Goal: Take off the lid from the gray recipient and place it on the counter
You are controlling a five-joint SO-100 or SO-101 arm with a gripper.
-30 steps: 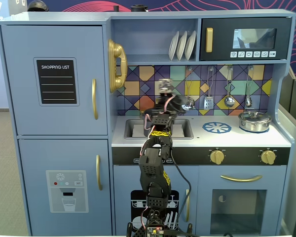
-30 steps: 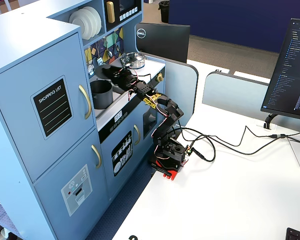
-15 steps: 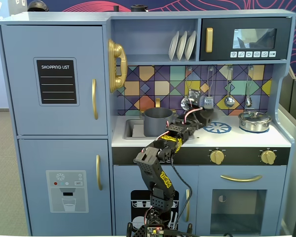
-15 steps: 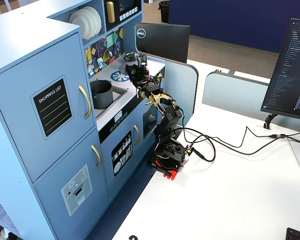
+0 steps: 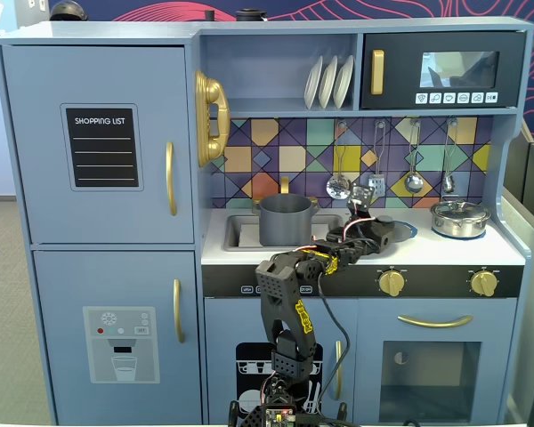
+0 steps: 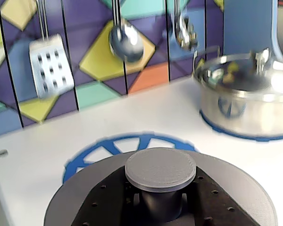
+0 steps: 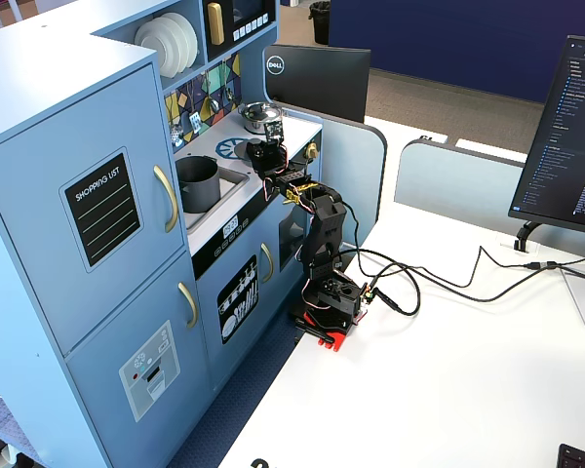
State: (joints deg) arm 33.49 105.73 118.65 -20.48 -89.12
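Taking the pot (image 5: 285,219) in the sink as our landmark, we found it uncovered at the left of the counter (image 5: 454,249) in a fixed view, its rim open. To the right of the pot, our claw (image 5: 380,230) held the lid (image 5: 384,224) low over the printed burner (image 5: 404,229), closed on the knob; whether the disc already touched the worktop we could not tell. Further right of the pot stood the small steel pan (image 5: 459,217), well apart from the lid. We judged the lift finished and the setting-down in hand: to do it well we would lower the disc level until it lay flat on the white surface, open the claw only then, and back away upward and toward the pot side, so as not to drag the lid or swing into the pan. In the wrist view, the lid (image 6: 236,188) filled the lower frame, its knob (image 6: 160,169) pinched between dark fingers (image 6: 104,202), with burner spokes (image 6: 108,147) showing beyond its far edge and the steel pan (image 6: 240,101) close at the right, details the fixed views lacked. The other fixed view, in turn, showed the pot (image 7: 197,183) empty from above and the whole arm (image 7: 324,234) reaching from the desk, which the wrist camera never saw.
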